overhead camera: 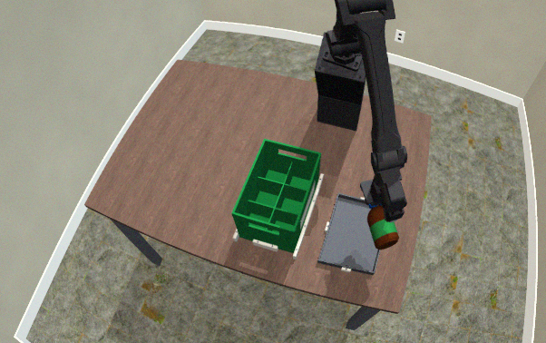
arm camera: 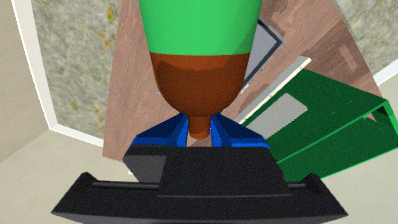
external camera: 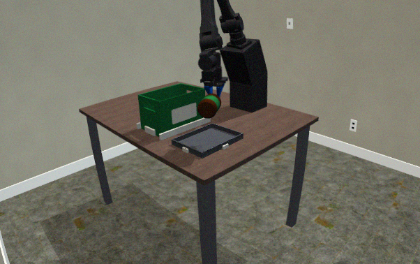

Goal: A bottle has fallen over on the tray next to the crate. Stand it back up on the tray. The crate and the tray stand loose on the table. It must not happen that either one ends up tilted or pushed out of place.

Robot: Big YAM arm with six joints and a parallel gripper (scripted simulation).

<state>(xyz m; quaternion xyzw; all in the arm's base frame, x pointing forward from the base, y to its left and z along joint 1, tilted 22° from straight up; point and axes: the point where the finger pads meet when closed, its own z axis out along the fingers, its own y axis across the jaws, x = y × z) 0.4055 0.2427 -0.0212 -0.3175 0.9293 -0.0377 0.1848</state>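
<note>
The bottle [arm camera: 200, 45] base runs off the wrist view's top edge

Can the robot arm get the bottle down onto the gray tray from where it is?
Probably yes. The gripper holds the bottle by its neck above the tray, and nothing stands on the tray beneath it.
</note>
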